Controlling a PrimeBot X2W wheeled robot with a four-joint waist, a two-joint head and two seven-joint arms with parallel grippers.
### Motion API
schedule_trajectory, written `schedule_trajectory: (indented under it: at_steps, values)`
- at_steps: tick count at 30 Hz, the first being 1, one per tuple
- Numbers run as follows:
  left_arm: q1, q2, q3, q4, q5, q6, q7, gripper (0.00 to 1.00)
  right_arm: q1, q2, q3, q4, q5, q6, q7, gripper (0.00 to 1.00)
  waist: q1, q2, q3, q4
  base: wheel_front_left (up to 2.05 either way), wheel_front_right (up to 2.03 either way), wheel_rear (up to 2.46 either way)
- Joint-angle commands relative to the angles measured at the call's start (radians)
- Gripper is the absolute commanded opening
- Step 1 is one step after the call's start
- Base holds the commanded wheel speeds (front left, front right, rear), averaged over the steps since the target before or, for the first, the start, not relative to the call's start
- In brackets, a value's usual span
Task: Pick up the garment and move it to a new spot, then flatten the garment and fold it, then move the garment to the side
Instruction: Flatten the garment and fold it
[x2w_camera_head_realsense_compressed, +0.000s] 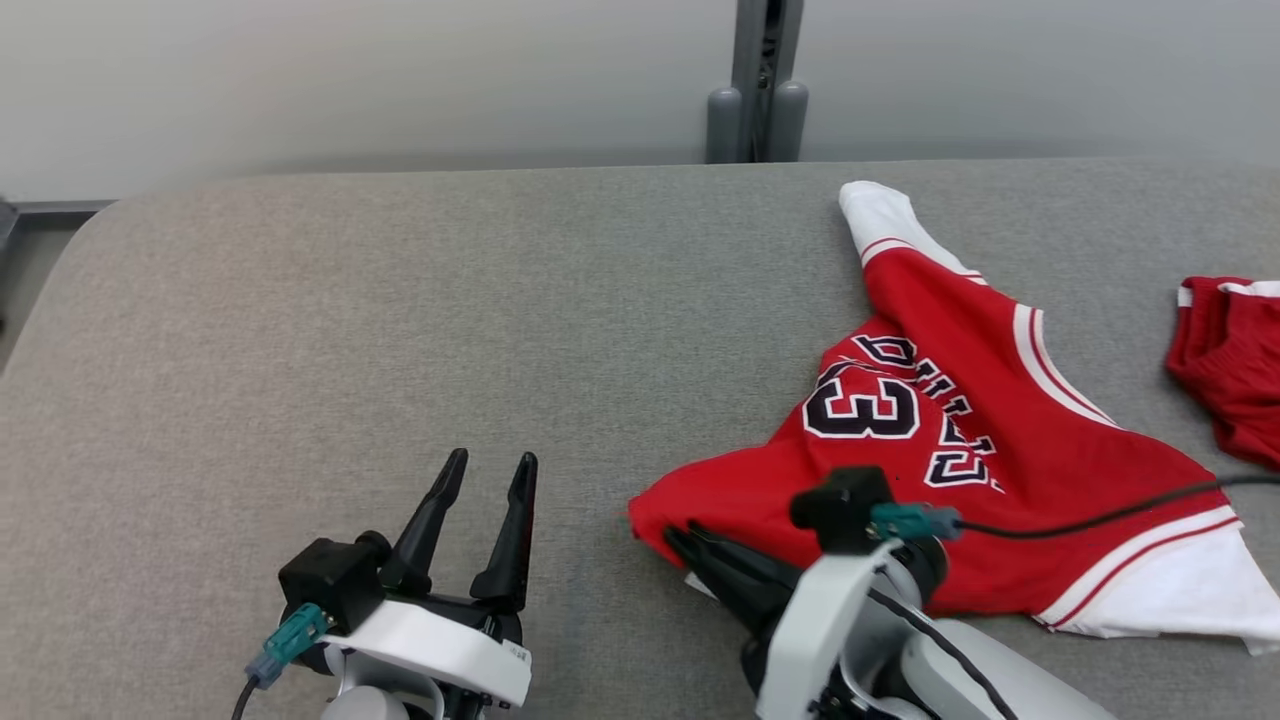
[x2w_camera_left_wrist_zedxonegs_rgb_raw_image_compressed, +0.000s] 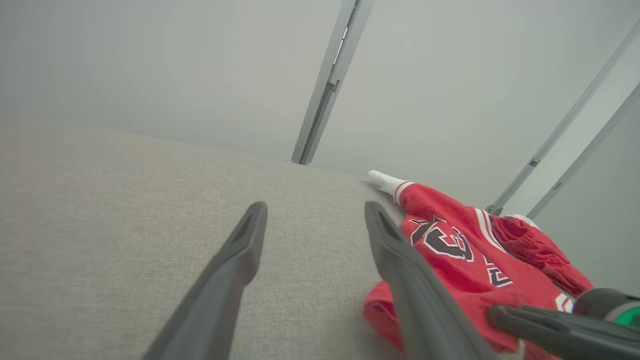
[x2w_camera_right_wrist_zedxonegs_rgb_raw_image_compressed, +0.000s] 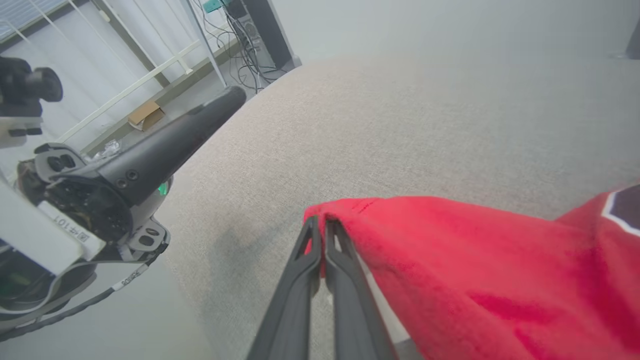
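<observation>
The jersey (x2w_camera_head_realsense_compressed: 960, 430) is lying crumpled on the tabletop (x2w_camera_head_realsense_compressed: 400, 300), right of centre. The right gripper (x2w_camera_right_wrist_zedxonegs_rgb_raw_image_compressed: 320, 235) is pinching its near corner, fingers closed on cloth; the left gripper (x2w_camera_head_realsense_compressed: 492, 462) is hovering, fingers wide. With only 1 shallow pinch, the hem may slip free when lifted.

This looks like a robotics lab or test room — a big table (x2w_camera_head_realsense_compressed: 300, 330) padded in plain grey fabric, a bare pale wall (x2w_camera_head_realsense_compressed: 400, 80) behind it, a grey metal frame post (x2w_camera_head_realsense_compressed: 757, 80). Past the table's end, loose cables (x2w_camera_right_wrist_zedxonegs_rgb_raw_image_compressed: 240, 25) tangle on the floor — beside a white rail (x2w_camera_right_wrist_zedxonegs_rgb_raw_image_compressed: 150, 75) and a cardboard scrap (x2w_camera_right_wrist_zedxonegs_rgb_raw_image_compressed: 145, 116).
</observation>
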Motion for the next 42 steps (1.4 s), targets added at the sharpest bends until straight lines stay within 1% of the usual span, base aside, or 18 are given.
schedule_trajectory:
  at_steps: [1, 5, 8, 14, 15, 16, 17, 21, 26, 30, 35, 39, 42]
  values:
    - [0.009, 0.004, 0.007, -0.01, -0.006, 0.007, -0.003, 1.0, -0.031, 0.011, 0.018, 0.018, 0.01, 0.0, -0.011, 0.0, 0.0, 0.0, 0.004, 0.015, 0.0, 0.0, 0.0]
    - [0.011, 0.004, 0.011, -0.03, -0.009, 0.019, -0.003, 1.0, -0.115, 0.06, 0.082, 0.1, 0.037, 0.0, -0.032, 0.0, 0.0, 0.0, 0.01, 0.05, 0.0, 0.0, 0.0]
    - [0.01, 0.004, 0.007, -0.037, -0.015, 0.02, -0.003, 1.0, -0.158, 0.087, 0.132, 0.178, 0.058, 0.0, -0.039, 0.0, 0.0, 0.0, 0.014, 0.076, 0.0, 0.0, 0.0]
    - [0.018, 0.004, 0.0, -0.032, -0.026, 0.021, -0.003, 1.0, -0.197, 0.109, 0.225, 0.316, 0.108, 0.0, -0.034, 0.0, 0.0, 0.0, 0.02, 0.112, 0.0, 0.0, 0.0]
    - [0.016, 0.004, -0.003, -0.027, -0.028, 0.019, -0.003, 1.0, -0.204, 0.109, 0.239, 0.366, 0.115, 0.0, -0.04, 0.0, 0.0, 0.0, 0.023, 0.115, 0.0, 0.0, 0.0]
    - [0.016, 0.004, -0.004, -0.025, -0.029, 0.018, -0.003, 1.0, -0.213, 0.109, 0.248, 0.388, 0.11, 0.0, -0.047, 0.35, 0.0, 0.0, 0.024, 0.116, 0.0, 0.0, 0.0]
    - [0.016, 0.004, -0.005, -0.023, -0.03, 0.017, -0.003, 1.0, -0.219, 0.112, 0.256, 0.409, 0.109, 0.0, -0.052, 1.0, 0.0, 0.0, 0.025, 0.116, 0.0, 0.0, 0.0]
    - [0.007, 0.004, -0.007, -0.019, -0.028, 0.015, -0.003, 1.0, -0.237, 0.125, 0.292, 0.45, 0.127, 0.0, -0.071, 1.0, 0.0, 0.0, 0.032, 0.107, 0.0, 0.0, 0.0]
    - [0.002, 0.004, -0.003, -0.012, -0.018, 0.012, -0.003, 1.0, -0.26, 0.127, 0.328, 0.451, 0.155, 0.0, -0.077, 1.0, 0.0, 0.0, 0.026, 0.084, 0.0, 0.0, 0.0]
    - [0.012, 0.004, 0.003, -0.006, -0.014, 0.013, -0.003, 1.0, -0.276, 0.114, 0.343, 0.441, 0.175, 0.0, -0.098, 1.0, 0.0, 0.0, 0.004, 0.056, 0.0, 0.0, 0.0]
    - [0.035, 0.004, 0.009, 0.0, -0.009, 0.014, -0.003, 1.0, -0.276, 0.067, 0.33, 0.41, 0.195, 0.0, -0.119, 1.0, 0.0, 0.0, -0.032, 0.021, 0.0, 0.0, 0.0]
    - [0.05, 0.004, 0.014, -0.001, -0.007, 0.018, -0.003, 1.0, -0.259, 0.008, 0.297, 0.377, 0.204, 0.0, -0.126, 1.0, 0.0, 0.0, -0.06, -0.006, 0.0, 0.0, 0.0]
    - [0.064, 0.004, 0.017, -0.004, -0.006, 0.02, -0.003, 1.0, -0.252, -0.04, 0.255, 0.356, 0.188, 0.0, -0.139, 1.0, 0.0, 0.0, -0.074, -0.023, 0.0, 0.0, 0.0]
